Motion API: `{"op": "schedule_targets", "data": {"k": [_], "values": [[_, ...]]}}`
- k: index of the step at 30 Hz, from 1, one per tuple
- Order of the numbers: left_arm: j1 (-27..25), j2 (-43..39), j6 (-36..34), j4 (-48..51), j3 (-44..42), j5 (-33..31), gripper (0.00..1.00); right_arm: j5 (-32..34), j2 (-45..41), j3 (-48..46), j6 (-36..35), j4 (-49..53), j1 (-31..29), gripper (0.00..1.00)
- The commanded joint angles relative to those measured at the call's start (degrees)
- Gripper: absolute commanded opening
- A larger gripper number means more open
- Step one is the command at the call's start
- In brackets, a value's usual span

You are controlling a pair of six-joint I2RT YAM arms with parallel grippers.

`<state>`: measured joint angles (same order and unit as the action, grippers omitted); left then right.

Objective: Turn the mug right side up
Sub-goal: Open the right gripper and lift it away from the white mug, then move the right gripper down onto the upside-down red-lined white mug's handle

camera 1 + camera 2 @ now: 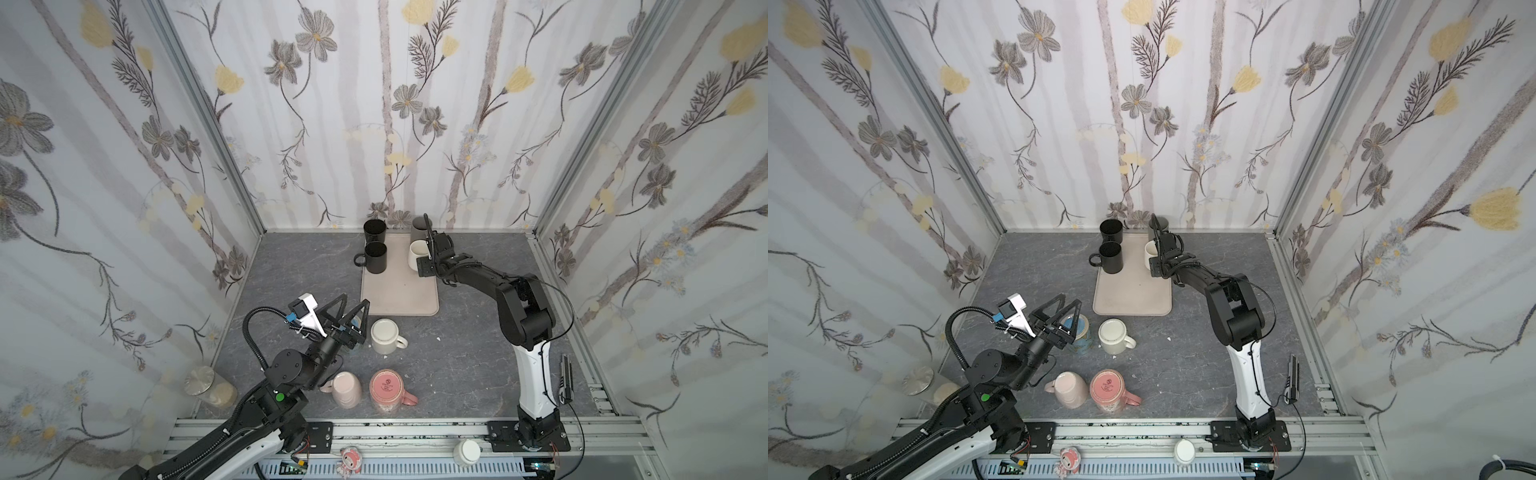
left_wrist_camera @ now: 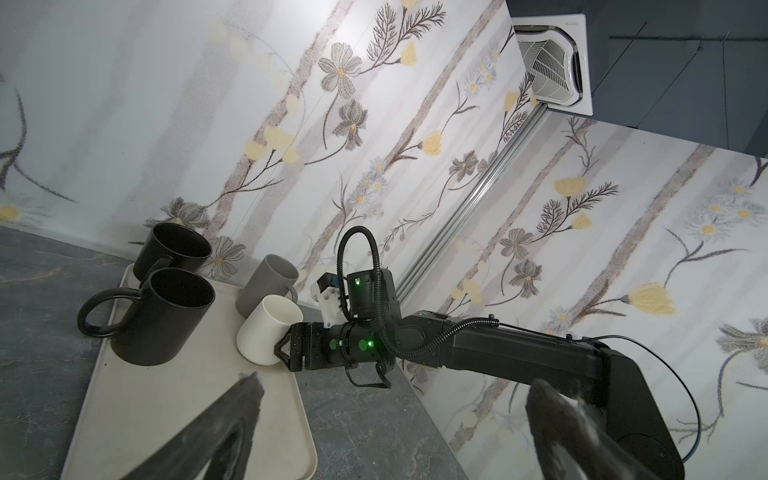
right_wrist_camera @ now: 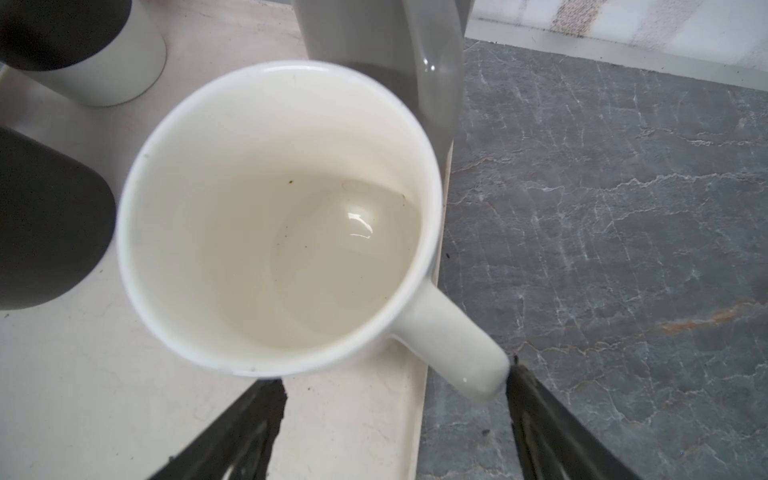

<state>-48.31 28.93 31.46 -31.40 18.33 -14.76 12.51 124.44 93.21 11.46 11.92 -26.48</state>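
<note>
Enclosure: floral-papered walls (image 1: 332, 124) closed in three sides of a grey marbled tabletop (image 1: 457, 365).
Task item: I found the white mug (image 3: 274, 216) mouth-up on the beige tray (image 1: 399, 299), right at the tray's right-hand edge, with its handle (image 3: 453, 345) reaching out over the tabletop.
Right gripper (image 3: 392, 376): jaws were spread much wider than the handle. One fingertip touched the handle's end and the other stood clear, so nothing was pinched.
Left gripper (image 1: 351, 311): jaws were spread and empty, poised above a blue mug (image 1: 1079, 332) near the front left.
Status (my judgement): this mug looked righted and let go, with only the withdrawal left.
Risk 1: the touching fingertip could drag the handle on the way out, spinning the mug or walking it off the tray edge.
Risk 2: a sideways exit could knock the grey mug (image 2: 266, 286), which stood just behind and appeared to touch the white one.
Risk 3: the two black mugs (image 2: 166, 316) stood near on the other side, so a swing that way could hit them.
Open room: the tray's near half was bare, and so was the tabletop to the right of it. I judged the safest exit to be straight back along the handle line.
Other items: a cream mug (image 1: 384, 334) and a deep pink mug (image 1: 386, 390) sat base-up, off the tray. A pale pink mug (image 1: 347, 388) appeared base-up too.
</note>
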Motion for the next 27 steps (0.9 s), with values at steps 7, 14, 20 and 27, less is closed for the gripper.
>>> {"op": "schedule_targets", "data": {"k": [7, 14, 20, 27], "values": [[-0.01, -0.23, -0.43, 0.60, 0.29, -0.09, 1.00, 3.80, -11.15, -10.39, 1.81, -5.08, -1.61, 0.87], [-0.01, -0.89, -0.35, 5.18, 1.05, -0.18, 1.00, 5.14, -30.06, -26.18, 4.27, -9.20, -5.28, 0.85], [0.05, -3.26, 0.06, 8.14, 0.49, -1.25, 1.00, -6.69, -44.43, -37.33, 5.16, -7.59, -12.07, 0.85], [0.01, -6.89, 1.45, 10.59, -1.32, -2.98, 1.00, -17.74, -51.76, -44.38, 4.24, -2.57, -26.35, 0.85]]}}
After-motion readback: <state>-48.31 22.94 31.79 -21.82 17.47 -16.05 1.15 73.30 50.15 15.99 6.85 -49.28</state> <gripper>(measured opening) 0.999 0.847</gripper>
